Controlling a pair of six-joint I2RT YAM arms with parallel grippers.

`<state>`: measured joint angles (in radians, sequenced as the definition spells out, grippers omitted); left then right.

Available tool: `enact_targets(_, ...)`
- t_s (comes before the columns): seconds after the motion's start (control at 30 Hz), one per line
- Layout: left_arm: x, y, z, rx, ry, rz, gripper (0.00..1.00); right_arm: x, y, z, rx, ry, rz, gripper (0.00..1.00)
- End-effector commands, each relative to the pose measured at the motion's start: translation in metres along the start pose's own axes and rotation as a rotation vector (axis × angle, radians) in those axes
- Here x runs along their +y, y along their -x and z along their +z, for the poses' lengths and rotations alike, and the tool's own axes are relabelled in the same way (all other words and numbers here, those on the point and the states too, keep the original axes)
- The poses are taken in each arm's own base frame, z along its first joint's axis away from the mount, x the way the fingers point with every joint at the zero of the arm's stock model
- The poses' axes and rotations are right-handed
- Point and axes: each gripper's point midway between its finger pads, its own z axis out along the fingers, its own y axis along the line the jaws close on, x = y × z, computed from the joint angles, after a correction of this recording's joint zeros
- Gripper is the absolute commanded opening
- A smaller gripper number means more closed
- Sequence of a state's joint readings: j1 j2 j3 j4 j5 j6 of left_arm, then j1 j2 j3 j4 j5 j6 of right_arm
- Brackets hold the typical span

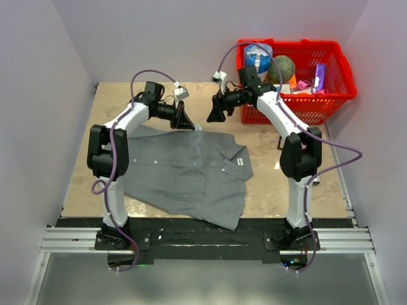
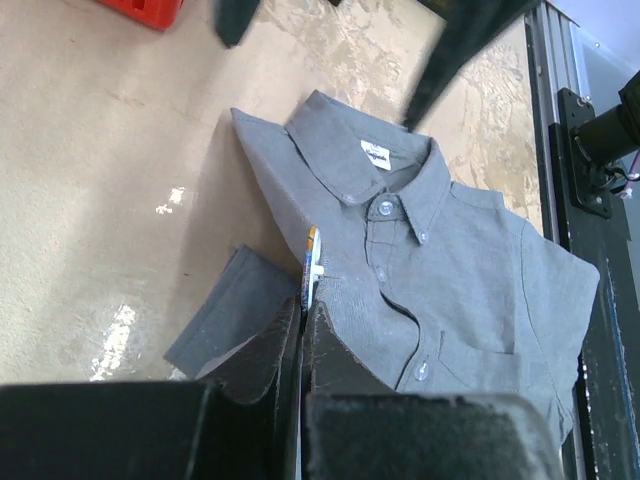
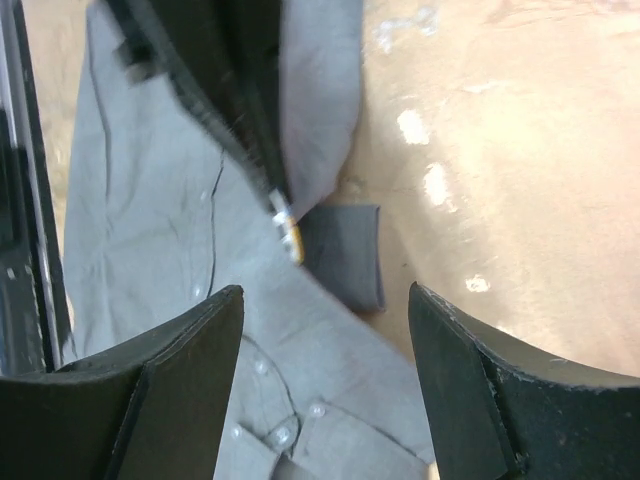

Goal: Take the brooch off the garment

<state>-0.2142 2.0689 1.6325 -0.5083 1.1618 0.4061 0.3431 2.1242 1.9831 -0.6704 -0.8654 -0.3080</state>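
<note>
One brooch (image 2: 312, 258) pinched at left pincer (image 2: 305, 306) tips, right pincer (image 3: 325, 290) spread nearby

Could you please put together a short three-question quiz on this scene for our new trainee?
1. True or false: the right gripper has its fingers shut on the brooch.
2. What stands at the far right corner of the table? A) a red basket B) a blue bucket C) a cardboard box
3. Fill in: the white label of the garment sits inside its ____.
Key: 1 false: its fingers stand open, and the left gripper pinches the brooch. 2 A. 3 collar.
</note>
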Motion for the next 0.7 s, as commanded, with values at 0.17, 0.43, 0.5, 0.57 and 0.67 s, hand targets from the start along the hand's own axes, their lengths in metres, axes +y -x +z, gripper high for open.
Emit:
enact_targets(0.17, -0.007, 0.039, -0.020, -0.002, 0.075, 0.152, 0.00, 0.013, -0.030, 0.011, 0.087, -0.011, -0.231, 0.68)
enact_targets(0.43, -0.008, 0.023, -0.034, 0.068, 0.207, 0.308, 0.00, 0.013, -0.012, 0.016, 0.029, -0.002, -0.172, 0.50)
enact_targets(0.5, -0.012, 0.020, -0.033, 0.081, 0.239, 0.377, 0.00, 0.016, -0.016, 0.014, 0.040, 0.009, -0.166, 0.50)
enact_targets(0.57, -0.011, 0.018, -0.029, 0.111, 0.282, 0.470, 0.00, 0.018, -0.020, 0.014, 0.054, 0.017, -0.146, 0.51)
enact_targets(0.67, -0.014, 0.013, -0.026, 0.133, 0.355, 0.589, 0.00, 0.016, -0.030, 0.017, 0.068, 0.010, -0.095, 0.52)
